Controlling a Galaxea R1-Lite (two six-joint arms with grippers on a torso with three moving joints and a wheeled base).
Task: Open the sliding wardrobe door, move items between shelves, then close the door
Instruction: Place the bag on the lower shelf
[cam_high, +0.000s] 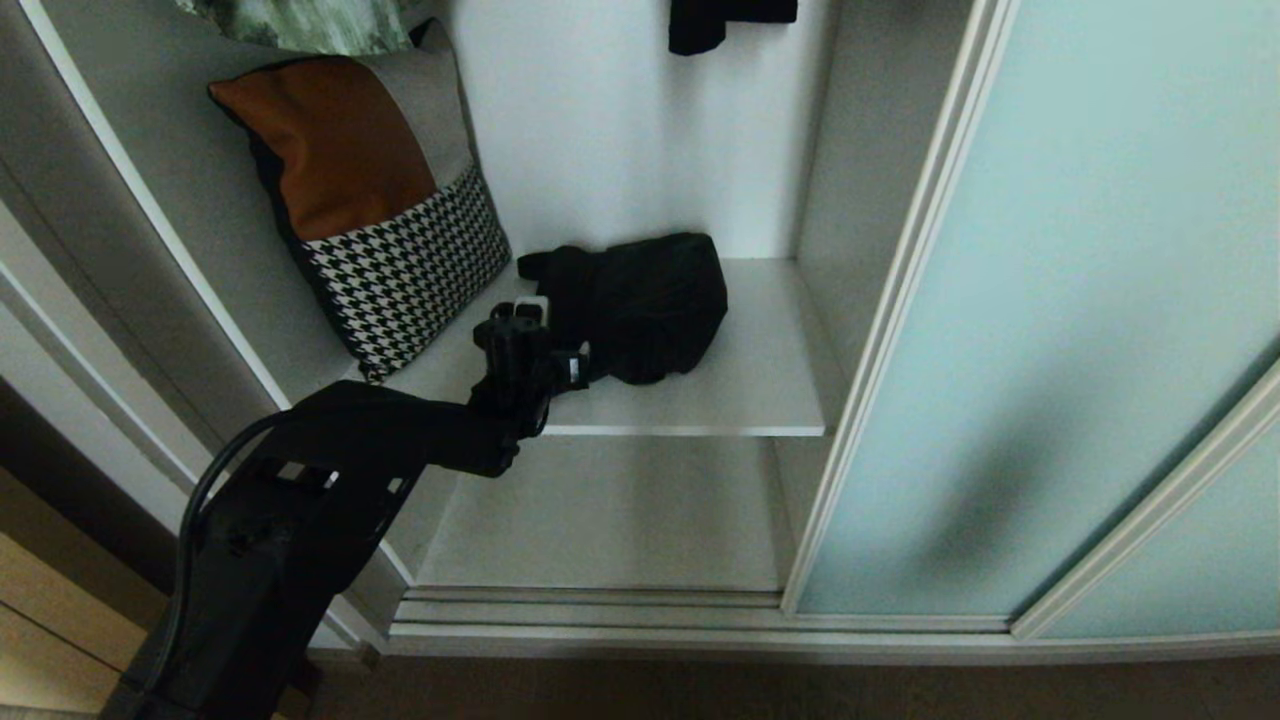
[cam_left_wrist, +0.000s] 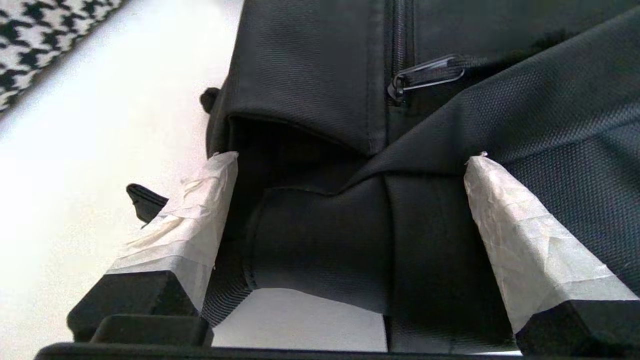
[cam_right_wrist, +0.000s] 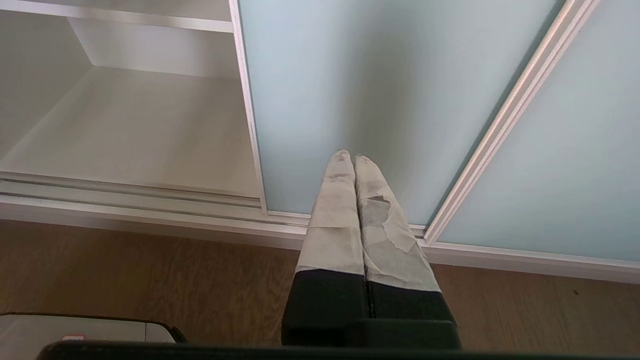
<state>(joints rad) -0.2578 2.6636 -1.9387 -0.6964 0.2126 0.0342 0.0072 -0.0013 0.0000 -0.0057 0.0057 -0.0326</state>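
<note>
Head view: the sliding wardrobe door (cam_high: 1060, 300), frosted aqua glass in a slim pale frame, is standing slid to the right, leaving the white compartment exposed. The black fabric bundle (cam_high: 640, 305) is lying on the upper white shelf (cam_high: 740, 385), towards its middle and close to the back wall. A brown, grey and houndstooth cushion (cam_high: 375, 205) is leaning against the left wall, its lower corner resting on the same shelf, just beside the bundle. A lower shelf (cam_high: 600, 520) is showing beneath. A dark garment (cam_high: 725, 20) is hanging at the top edge. The left arm is reaching in from the lower left, and the left gripper (cam_high: 545, 335) is sitting at the bundle's left edge.

Left wrist view: the left gripper (cam_left_wrist: 350, 165) is standing wide open, its taped fingers (cam_left_wrist: 200, 200) lying one on either side of a fold of the black bundle (cam_left_wrist: 325, 65). The fabric is lying between them, but the fingers are not closing on it. A zip pull (cam_left_wrist: 425, 75) is showing on the bundle, with the white shelf (cam_left_wrist: 100, 150) alongside.

Right wrist view: the right gripper (cam_right_wrist: 352, 160) is hanging with its taped fingers pressed together, holding nothing, in front of the aqua door (cam_right_wrist: 390, 90) above a wood-grain floor (cam_right_wrist: 150, 280).
</note>
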